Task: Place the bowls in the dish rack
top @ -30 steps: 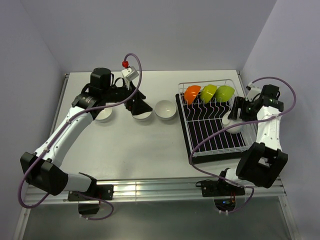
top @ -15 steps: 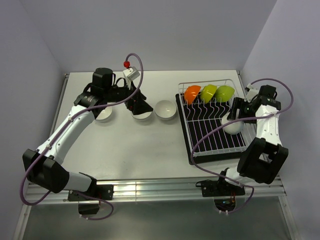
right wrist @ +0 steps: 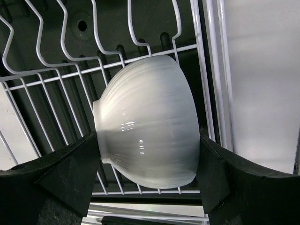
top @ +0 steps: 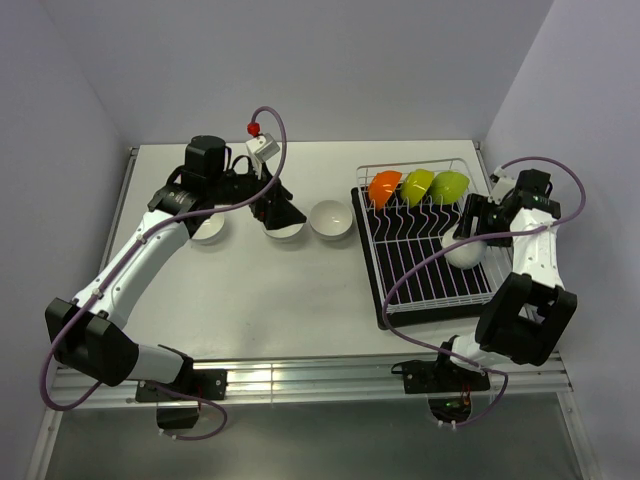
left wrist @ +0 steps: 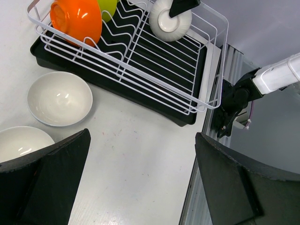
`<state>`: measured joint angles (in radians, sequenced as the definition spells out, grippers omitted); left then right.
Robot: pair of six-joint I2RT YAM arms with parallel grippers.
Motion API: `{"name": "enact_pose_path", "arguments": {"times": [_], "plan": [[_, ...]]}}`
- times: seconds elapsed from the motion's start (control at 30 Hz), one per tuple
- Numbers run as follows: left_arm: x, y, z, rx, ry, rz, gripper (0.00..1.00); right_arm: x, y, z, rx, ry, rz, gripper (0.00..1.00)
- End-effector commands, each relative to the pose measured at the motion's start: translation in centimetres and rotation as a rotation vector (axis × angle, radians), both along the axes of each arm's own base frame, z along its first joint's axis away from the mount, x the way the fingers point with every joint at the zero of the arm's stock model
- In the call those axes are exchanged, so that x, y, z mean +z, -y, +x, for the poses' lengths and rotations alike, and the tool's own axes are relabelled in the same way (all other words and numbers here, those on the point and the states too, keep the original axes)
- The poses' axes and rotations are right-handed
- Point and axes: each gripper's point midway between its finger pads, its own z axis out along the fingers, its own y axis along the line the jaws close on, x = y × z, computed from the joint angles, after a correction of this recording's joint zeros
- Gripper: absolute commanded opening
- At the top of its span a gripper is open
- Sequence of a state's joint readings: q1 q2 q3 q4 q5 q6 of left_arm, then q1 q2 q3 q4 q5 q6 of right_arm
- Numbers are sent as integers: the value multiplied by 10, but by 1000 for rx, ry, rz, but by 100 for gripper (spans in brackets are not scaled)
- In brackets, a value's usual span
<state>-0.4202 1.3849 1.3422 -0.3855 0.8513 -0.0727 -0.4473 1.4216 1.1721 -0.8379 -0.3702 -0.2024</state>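
Here, right of frame, the white wire dish rack (top: pixel 420 264) holds a glossy orange bowl (top: pixel 384 187) and two lime bowls (top: pixel 449 185). The right tool (right wrist: pixel 147 164) grips a ribbed white bowl (right wrist: pixel 147 140); the left tool (left wrist: pixel 143 154) gapes open.

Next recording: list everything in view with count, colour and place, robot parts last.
table: one, pale grey.
dish rack: one, white wire on black tray, table's right side.
table bowls: three, white, upright in a row left of the rack.
held bowl: one, white, on its side over the rack's right end.
orange bowl: one, orange, tilted in the rack's far row.
green bowls: two, lime, far row, right of the orange.
left gripper: black, open above the table bowls.
right gripper: black, gripping the held bowl.
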Motion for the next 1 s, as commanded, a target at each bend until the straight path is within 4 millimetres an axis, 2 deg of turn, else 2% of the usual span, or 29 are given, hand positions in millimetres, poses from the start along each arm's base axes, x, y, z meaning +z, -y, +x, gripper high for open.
{"name": "enact_pose_path", "arguments": {"times": [0.0, 0.03, 0.07, 0.2, 0.27, 0.33, 0.37, 0.77, 0.8, 0.83, 0.97], "plan": [[13, 1, 0, -1, 20, -23, 100, 6, 14, 9, -46, 10, -59, 46], [12, 1, 0, -2, 19, -21, 100, 6, 16, 9, -48, 7, -66, 52], [13, 1, 0, -2, 22, -21, 99, 6, 18, 8, -58, 3, -76, 62], [12, 1, 0, -2, 20, -21, 99, 5, 23, 5, -76, -28, -96, 66], [11, 1, 0, -1, 18, -19, 100, 6, 26, 5, -84, -29, -110, 78], [11, 1, 0, -2, 21, -18, 99, 7, 29, 5, -91, -32, -127, 82], [11, 0, 0, -2, 21, -19, 99, 8, 30, 5, -91, -31, -131, 88], [12, 0, -2, -1, 26, -14, 99, 6, 32, 1, -89, -41, -206, 93], [11, 0, -2, -1, 24, -13, 99, 8, 35, 0, -100, -42, -225, 94], [11, 0, -2, -1, 24, -13, 99, 9, 36, 0, -101, -39, -232, 100], [10, 0, -2, -2, 19, -16, 99, 19, 42, -2, -127, -23, -277, 100]]}}
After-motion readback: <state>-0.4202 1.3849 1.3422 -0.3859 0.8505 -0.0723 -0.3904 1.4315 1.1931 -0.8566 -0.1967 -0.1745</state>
